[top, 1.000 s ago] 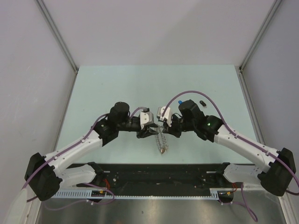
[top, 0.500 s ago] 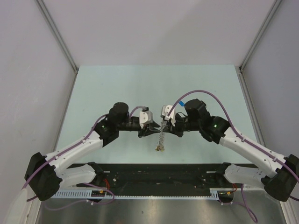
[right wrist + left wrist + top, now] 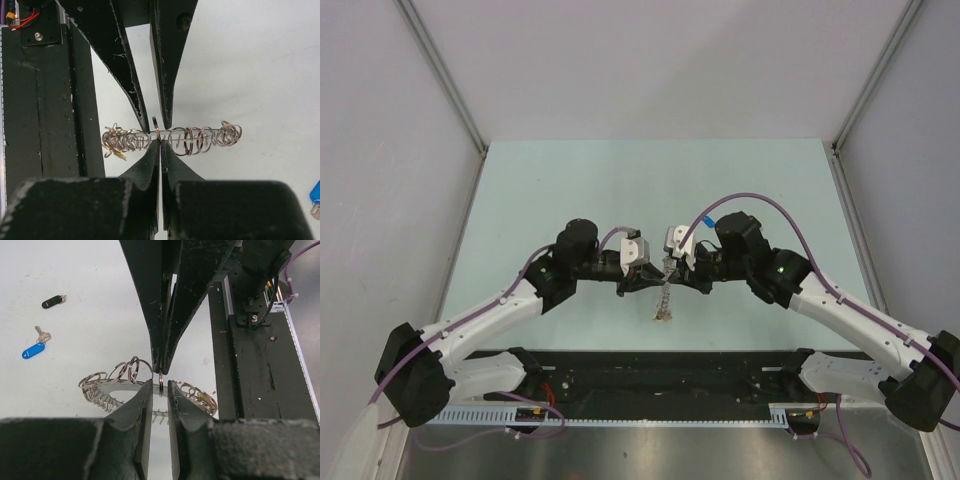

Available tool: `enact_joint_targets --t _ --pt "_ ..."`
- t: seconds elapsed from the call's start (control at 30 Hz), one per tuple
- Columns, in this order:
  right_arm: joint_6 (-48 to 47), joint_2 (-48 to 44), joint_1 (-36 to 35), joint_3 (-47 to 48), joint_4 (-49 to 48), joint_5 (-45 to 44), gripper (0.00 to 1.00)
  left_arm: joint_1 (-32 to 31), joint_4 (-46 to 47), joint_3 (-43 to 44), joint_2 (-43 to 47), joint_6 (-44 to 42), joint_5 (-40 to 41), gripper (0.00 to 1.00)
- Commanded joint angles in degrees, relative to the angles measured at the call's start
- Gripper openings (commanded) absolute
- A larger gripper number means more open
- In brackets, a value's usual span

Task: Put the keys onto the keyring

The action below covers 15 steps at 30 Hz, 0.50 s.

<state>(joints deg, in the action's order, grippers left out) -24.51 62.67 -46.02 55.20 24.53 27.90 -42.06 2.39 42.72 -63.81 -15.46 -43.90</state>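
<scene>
Many silvery loops form the keyring [image 3: 189,141], pinched by right end effector [image 3: 159,142]; left end effector [image 3: 160,386] barely parted.

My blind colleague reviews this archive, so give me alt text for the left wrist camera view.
The right gripper pinches a loop of the coiled keyring, between the left gripper's open fingers. A blue key and black key lie on the table.

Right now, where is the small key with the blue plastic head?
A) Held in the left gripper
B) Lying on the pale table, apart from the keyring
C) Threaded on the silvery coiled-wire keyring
B: the small key with the blue plastic head lies flat on the pale table, clearly apart from the silvery coiled-wire keyring.
</scene>
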Motion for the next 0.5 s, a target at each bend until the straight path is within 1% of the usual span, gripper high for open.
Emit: enact_joint_targets --t 0.0,0.47 --pt "-0.4 -0.1 -0.4 1.5 -3.4 1.2 0.0 -0.7 0.4 1.1 0.1 0.1 -1.7 0.21" --pt "-0.7 0.3 -1.1 1.5 -3.4 0.5 0.0 -0.9 1.2 1.1 0.7 1.0 -1.7 0.19"
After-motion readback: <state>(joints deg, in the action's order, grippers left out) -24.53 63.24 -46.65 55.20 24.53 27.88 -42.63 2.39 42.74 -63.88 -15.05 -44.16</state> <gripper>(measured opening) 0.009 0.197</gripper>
